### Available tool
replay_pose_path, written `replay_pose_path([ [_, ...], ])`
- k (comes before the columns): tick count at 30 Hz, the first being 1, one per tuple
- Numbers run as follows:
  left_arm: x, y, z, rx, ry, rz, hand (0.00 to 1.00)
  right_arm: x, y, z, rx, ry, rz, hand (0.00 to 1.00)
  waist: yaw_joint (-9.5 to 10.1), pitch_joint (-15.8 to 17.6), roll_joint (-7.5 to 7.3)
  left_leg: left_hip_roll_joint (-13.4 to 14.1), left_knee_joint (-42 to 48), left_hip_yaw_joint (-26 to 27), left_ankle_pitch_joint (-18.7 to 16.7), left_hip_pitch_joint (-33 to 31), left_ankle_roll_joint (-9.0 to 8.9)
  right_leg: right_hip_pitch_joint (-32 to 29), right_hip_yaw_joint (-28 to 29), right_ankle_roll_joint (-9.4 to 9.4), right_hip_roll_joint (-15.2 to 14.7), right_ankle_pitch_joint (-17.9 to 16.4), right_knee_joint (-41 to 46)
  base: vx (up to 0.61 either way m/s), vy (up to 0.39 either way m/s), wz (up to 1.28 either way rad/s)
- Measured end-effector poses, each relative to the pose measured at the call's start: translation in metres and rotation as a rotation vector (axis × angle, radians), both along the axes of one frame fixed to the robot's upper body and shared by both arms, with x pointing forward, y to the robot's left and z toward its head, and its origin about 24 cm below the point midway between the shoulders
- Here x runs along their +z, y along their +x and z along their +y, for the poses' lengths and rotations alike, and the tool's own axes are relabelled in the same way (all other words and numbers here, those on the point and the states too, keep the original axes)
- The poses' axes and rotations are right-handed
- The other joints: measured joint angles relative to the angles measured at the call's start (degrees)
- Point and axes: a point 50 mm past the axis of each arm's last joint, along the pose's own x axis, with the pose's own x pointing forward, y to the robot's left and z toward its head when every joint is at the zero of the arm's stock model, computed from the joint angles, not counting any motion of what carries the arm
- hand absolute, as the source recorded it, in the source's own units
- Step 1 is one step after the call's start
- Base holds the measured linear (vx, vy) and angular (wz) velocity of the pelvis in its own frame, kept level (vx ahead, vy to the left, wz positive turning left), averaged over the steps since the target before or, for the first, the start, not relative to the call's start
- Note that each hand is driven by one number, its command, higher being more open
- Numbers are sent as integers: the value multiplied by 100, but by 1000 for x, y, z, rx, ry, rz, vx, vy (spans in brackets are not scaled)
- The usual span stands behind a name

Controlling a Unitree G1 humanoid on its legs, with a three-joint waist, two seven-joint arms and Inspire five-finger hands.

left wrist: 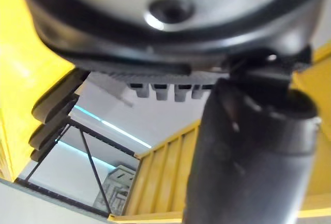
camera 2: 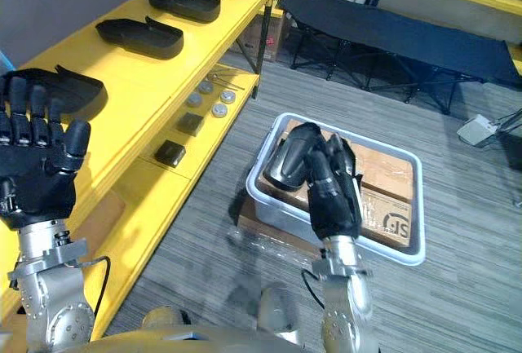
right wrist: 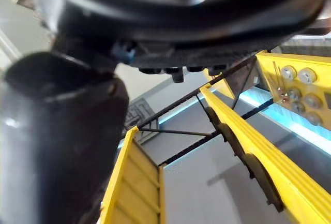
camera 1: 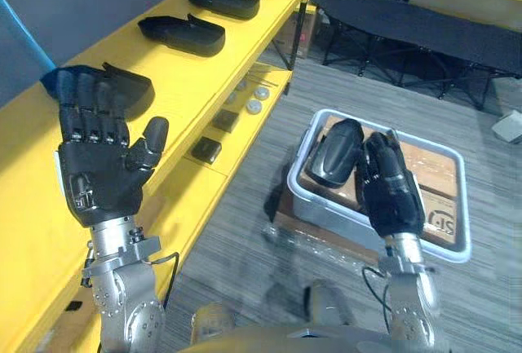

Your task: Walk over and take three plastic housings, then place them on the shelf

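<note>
At nine o'clock in the left eye view, the left hand (camera 1: 99, 165) is spread and empty over the shelf (camera 1: 196, 84) with its row of housings (camera 1: 181, 33). Right eye view: the right hand (camera 2: 333, 194), fingers loose and unclosed, lies against a housing (camera 2: 289, 157) in the tray (camera 2: 421, 206) toward four o'clock. It should wrap the housing fully before lifting.

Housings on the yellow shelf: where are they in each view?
Left eye view: black housings in a row on the yellow shelf, upper left.
Right eye view: same row, upper left.
Left wrist view: edge-on along the shelf edge.
Right wrist view: edge-on, overhanging the shelf lip.
Shared landmark: the yellow shelf.
</note>
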Motion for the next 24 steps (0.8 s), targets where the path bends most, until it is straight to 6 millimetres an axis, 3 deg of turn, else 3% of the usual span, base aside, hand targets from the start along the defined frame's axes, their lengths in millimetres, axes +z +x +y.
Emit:
replay_pose_path([
  [2,-3,-1,0,-27,-36,1,100,-7,-2,2,-11,16,41,100,39,-68,-96,102,-1,-89,138,-153,-216,200,6,10,-312,7,-88,-41,-415,7],
  [3,-4,-1,0,-36,-56,-2,100,-14,-7,3,-23,11,80,100,19,-123,-169,190,72,-201,255,-302,-427,365,-15,141,-394,85,-452,-23,-493,18],
  [4,-4,-1,0,-44,-72,-7,100,-18,-10,2,-30,-9,105,100,6,-151,-216,232,127,-263,294,-385,-504,465,-65,381,-410,45,-690,-6,-458,19],
  [5,-7,-1,-3,-49,-98,-3,100,-25,-14,0,-34,-53,147,100,-27,-203,-280,307,169,-444,393,-494,-676,685,-318,1070,-337,-460,-927,-5,-467,3],
  [6,-11,-2,-8,-54,-132,14,100,-31,-18,-5,-34,-100,195,100,-46,-212,-162,428,12,-635,529,-514,-811,739,-550,1241,-212,-869,-971,-5,-468,4],
  [7,-14,-2,-12,-64,-155,27,100,-34,-21,-9,-37,-114,216,100,-101,-223,-73,470,-125,-754,630,-510,-822,748,-663,1229,-137,-995,-957,-3,-470,19],
  [8,-19,-1,-24,-104,-202,57,100,-39,-26,-19,-58,-151,264,100,-259,-231,102,544,-365,-936,912,-514,-578,753,-845,1145,-10,-1099,-875,-7,-363,37],
  [9,-21,0,-29,-130,-227,66,100,-41,-28,-24,-70,-165,287,100,-320,-224,140,545,-450,-987,1103,-521,-299,745,-934,1115,9,-1112,-817,-32,-403,39],
  [10,-23,2,-38,-183,-262,78,100,-44,-33,-32,-99,-188,316,100,-367,-222,153,540,-456,-881,1524,-556,237,755,-1057,1031,16,-1151,-836,-66,-355,13],
  [11,-24,3,-41,-205,-260,82,100,-43,-37,-37,-121,-194,319,100,-377,-218,146,541,-471,-718,1840,-550,402,804,-1108,927,16,-1193,-893,-83,-389,-4],
  [12,-25,4,-44,-229,-249,81,100,-41,-40,-43,-151,-203,315,100,-376,-222,140,456,-434,-668,1899,-565,293,813,-1102,745,15,-1263,-1042,-51,-298,-30],
  [13,-25,4,-46,-245,-243,78,100,-39,-41,-49,-180,-216,307,100,-346,-267,223,289,-382,-737,1702,-569,99,789,-1057,672,15,-1302,-1147,-19,-168,-37],
  [14,-25,4,-48,-262,-238,74,100,-37,-41,-56,-211,-230,309,100,-338,-293,333,123,-298,-833,1445,-587,76,717,-993,585,34,-1247,-1207,0,-44,-47],
  [15,-23,4,-49,-280,-220,63,100,-36,-42,-60,-248,-263,328,100,-314,-284,368,-107,-235,-974,1126,-544,78,680,-893,550,68,-1194,-1247,-3,3,-35],
  [17,-23,4,-49,-294,-207,56,100,-37,-43,-61,-280,-308,355,100,-286,-281,365,-245,-410,-1018,848,-369,94,608,-783,522,171,-1153,-1244,-11,24,-32],
  [19,-25,4,-50,-306,-197,67,100,-35,-40,-62,-306,-394,367,100,-279,-274,352,-276,-870,-1033,793,-135,38,492,-709,558,223,-1133,-1200,-52,50,-28],
  [21,-28,6,-51,-330,-161,99,100,-32,-32,-63,-338,-467,370,100,-228,-264,338,-342,-1155,-982,644,13,-235,381,-533,668,216,-971,-1254,-58,171,-35],
  [22,-29,7,-51,-334,-137,109,100,-32,-30,-62,-343,-472,373,100,-220,-250,316,-373,-1128,-966,644,17,-288,386,-507,695,191,-913,-1289,-79,234,-33],
  [24,-30,11,-52,-371,-91,134,100,-35,-18,-62,-376,-516,405,100,-144,-191,225,-444,-1011,-891,604,-41,-389,458,-461,793,128,-578,-1658,-93,187,-27],
])
